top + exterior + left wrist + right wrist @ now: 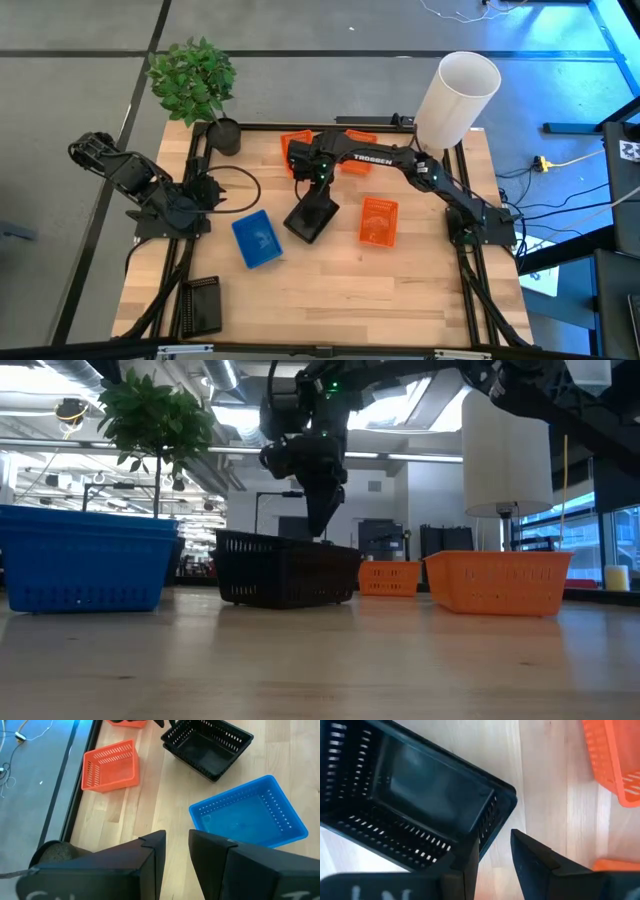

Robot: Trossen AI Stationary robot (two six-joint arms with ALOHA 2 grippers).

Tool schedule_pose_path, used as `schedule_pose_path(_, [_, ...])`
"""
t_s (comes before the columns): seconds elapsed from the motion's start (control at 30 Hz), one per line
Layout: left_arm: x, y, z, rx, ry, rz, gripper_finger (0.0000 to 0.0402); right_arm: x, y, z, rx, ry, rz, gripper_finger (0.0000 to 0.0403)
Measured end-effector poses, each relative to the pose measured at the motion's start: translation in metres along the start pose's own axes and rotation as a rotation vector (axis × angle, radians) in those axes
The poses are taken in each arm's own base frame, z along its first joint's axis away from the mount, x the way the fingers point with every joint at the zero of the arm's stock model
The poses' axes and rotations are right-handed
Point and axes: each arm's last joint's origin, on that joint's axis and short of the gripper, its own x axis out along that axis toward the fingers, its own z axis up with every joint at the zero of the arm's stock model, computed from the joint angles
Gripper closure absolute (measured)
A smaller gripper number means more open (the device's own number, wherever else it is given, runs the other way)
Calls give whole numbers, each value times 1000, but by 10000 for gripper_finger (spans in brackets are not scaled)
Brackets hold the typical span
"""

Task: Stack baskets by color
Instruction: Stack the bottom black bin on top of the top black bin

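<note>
A: Starting from the near edge of the table, what's there?

B: In the high view, a black basket [200, 305] lies alone at the lower left of the frame, near the table's [330, 300] front edge. Further in sits a blue basket [257, 239], left of centre, with what looks like another nested inside it. Just right of it is a second black basket [311, 217], also looking doubled, and right of that an orange basket [378, 221], standing apart.

A: And the arms?

B: The right gripper [312, 187] hangs at the far rim of that middle black basket; the low view shows it coming down from above, tips at the rim. In its wrist view the jaws are apart, one finger on each side of the basket's wall, but I cannot tell whether they touch it. The left gripper [175, 855] waits at the table's left side, jaws parted with a narrow gap, nothing between them.

A: Farther back?

B: Two more orange baskets [296, 148] show at the upper centre of the frame, partly hidden under the right arm. A potted plant [197, 83] stands at the far left corner, a white cylinder [456, 98] at the far right.
</note>
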Motion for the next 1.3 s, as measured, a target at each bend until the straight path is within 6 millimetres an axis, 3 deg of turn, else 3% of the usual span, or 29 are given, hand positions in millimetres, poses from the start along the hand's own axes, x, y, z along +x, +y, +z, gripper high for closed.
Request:
schedule_pose_path(0.33, [0, 0, 0, 19, 0, 0, 325, -2, 0, 1, -46, 5, 6, 292])
schedule_pose_path(0.53, [0, -3, -2, -91, 76, -119, 325, -34, 12, -10, -55, -21, 129, 319])
schedule_pose_path(0.7, [-1, -8, -6, -330, 210, -220, 325, -73, 38, -19, -171, -124, 147, 326])
schedule_pose_path(1.0, [-3, -28, -10, -742, 466, -287, 325, -125, 95, -43, -398, -258, 158, 326])
schedule_pose_path(1.1, [-2, -40, -11, -751, 536, -286, 325, -140, 113, -53, -449, -295, 167, 326])
schedule_pose_path(1.3, [3, -72, -14, -609, 616, -265, 325, -157, 148, -71, -573, -341, 262, 327])
